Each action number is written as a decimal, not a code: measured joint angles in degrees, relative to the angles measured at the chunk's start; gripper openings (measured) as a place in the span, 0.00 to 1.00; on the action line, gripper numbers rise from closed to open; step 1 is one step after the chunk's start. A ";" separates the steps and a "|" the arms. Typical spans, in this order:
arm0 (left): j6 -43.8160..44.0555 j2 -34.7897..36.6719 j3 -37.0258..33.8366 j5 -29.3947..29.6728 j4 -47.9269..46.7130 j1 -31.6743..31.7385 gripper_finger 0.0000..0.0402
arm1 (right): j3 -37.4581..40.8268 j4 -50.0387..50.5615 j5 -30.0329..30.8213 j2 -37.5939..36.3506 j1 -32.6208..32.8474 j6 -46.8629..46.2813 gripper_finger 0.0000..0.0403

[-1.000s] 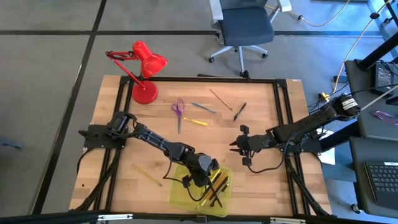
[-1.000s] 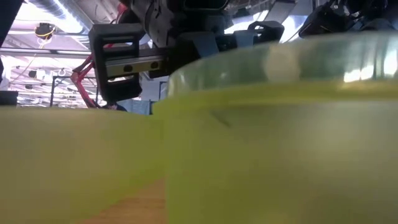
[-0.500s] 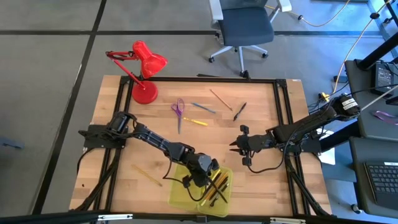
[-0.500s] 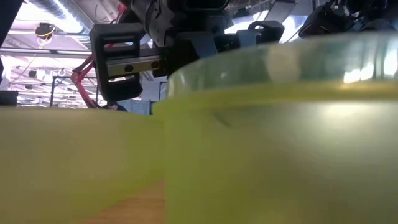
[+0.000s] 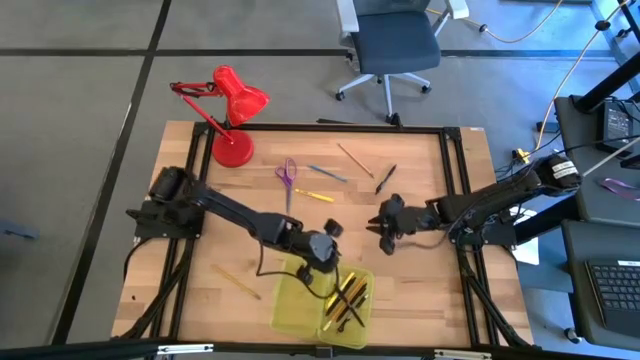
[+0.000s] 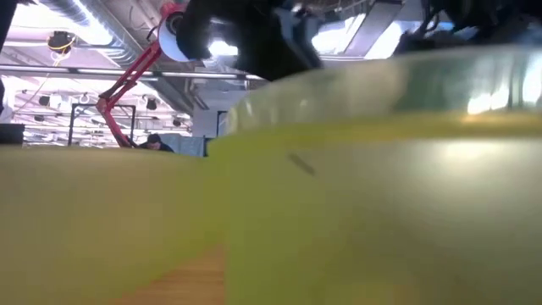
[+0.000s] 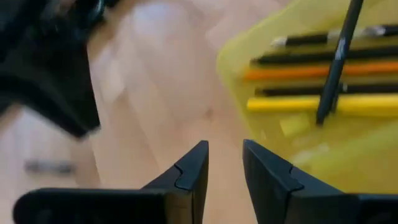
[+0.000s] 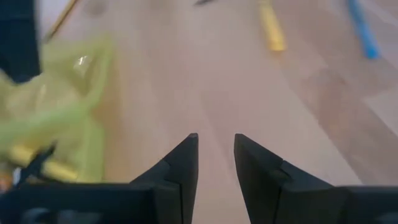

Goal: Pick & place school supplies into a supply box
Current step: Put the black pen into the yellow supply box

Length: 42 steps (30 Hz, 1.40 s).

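The supply box (image 5: 322,305), a translucent yellow-green case, lies open at the table's near edge; its wall (image 6: 339,212) fills the low view. Several pens (image 5: 346,296) lie in its right half: black, orange and yellow ones (image 7: 311,81), with one black pen slanting across them. My left gripper (image 5: 325,250) (image 7: 224,152) hangs open and empty over the box's far edge. My right gripper (image 5: 385,222) (image 8: 216,140) hovers open and empty over bare wood to the box's far right. Purple scissors (image 5: 287,178) and loose pens lie flat farther back.
A red desk lamp (image 5: 235,110) stands at the far left corner. Loose on the wood are a blue pen (image 5: 327,172), a yellow pen (image 5: 315,196), a wooden pencil (image 5: 354,158), a black pen (image 5: 385,178), and a yellow pencil (image 5: 235,282) left of the box.
My left gripper has risen out of the box's right half and drawn back toward the far edge, tipping and rolling as it went; it has moved higher in the low view. My right gripper has shifted slightly toward the far edge and rolled.
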State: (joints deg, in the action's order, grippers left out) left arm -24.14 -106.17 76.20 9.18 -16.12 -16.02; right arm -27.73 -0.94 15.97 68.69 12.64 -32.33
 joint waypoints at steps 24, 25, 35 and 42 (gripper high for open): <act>28.90 21.48 -32.84 -3.71 21.36 13.19 0.22 | -21.04 37.22 -10.30 -0.44 -39.55 1.41 0.27; 28.94 21.43 -32.89 -3.71 21.46 13.19 0.22 | -20.69 35.83 -10.32 -0.44 -40.06 1.54 0.27; 23.99 21.15 -32.87 -3.68 22.82 13.14 0.24 | -20.52 32.96 -0.90 -0.44 -40.16 -14.47 0.27; 23.36 21.15 -32.88 -3.71 22.80 13.14 0.23 | -20.52 33.82 4.95 -0.42 -39.40 -27.55 0.27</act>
State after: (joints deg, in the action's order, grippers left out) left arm -0.78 -85.01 43.33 5.48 6.68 -2.87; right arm -48.25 32.88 20.92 68.27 -26.76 -59.88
